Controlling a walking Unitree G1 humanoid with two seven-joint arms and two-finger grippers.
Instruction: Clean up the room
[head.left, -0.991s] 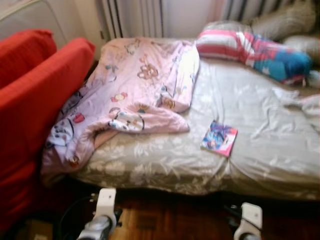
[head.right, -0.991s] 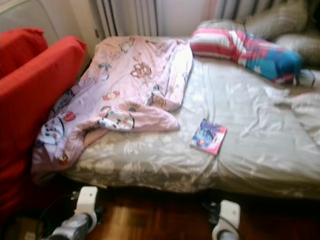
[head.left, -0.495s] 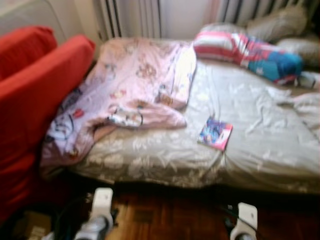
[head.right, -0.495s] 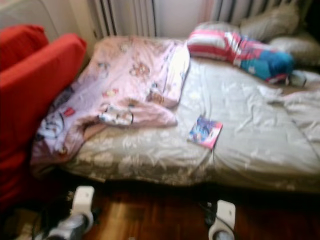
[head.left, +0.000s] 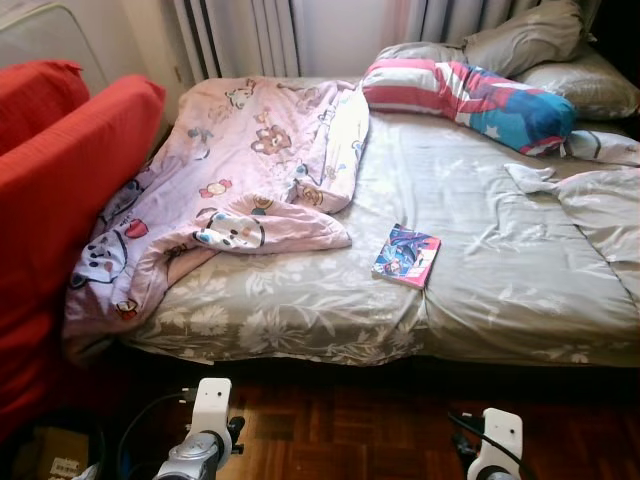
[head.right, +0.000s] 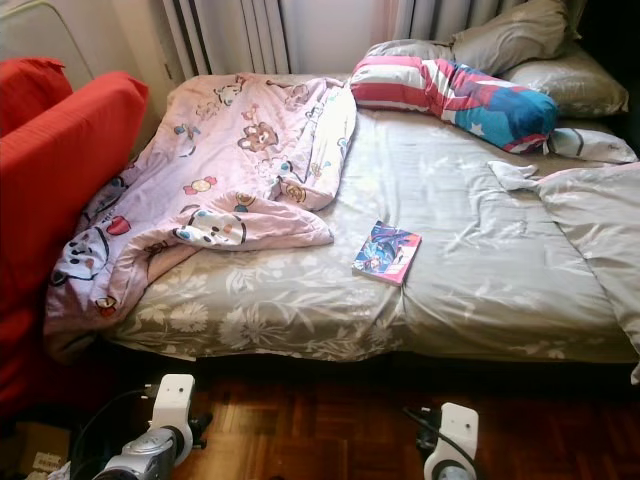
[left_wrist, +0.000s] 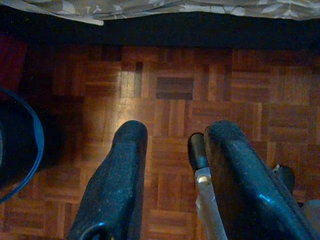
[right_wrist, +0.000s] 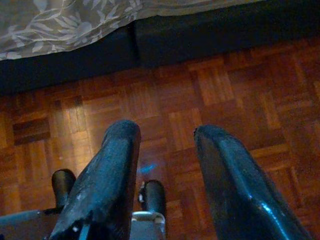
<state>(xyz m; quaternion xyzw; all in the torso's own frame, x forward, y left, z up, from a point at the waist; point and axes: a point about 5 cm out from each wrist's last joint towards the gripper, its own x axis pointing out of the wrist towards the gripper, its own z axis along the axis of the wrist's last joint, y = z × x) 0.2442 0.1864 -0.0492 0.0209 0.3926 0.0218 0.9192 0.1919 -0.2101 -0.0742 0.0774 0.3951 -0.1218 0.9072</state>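
My left gripper (left_wrist: 170, 135) and right gripper (right_wrist: 165, 135) hang parted and empty over parquet floor (right_wrist: 240, 100), book (head.left: 406, 255) mid-bed (head.left: 500, 290), pink blanket (head.left: 230, 180) rumpled beside it, blue bin's (left_wrist: 30, 140) contents hidden.

A red sofa (head.left: 60, 190) fills the left edge of the frame. Striped curtains (head.left: 240, 38) hang along the top, behind the bed. Dark wooden parquet floor (head.left: 350, 430) runs across the bottom. A cardboard box (head.left: 55, 462) sits at the lower left corner.
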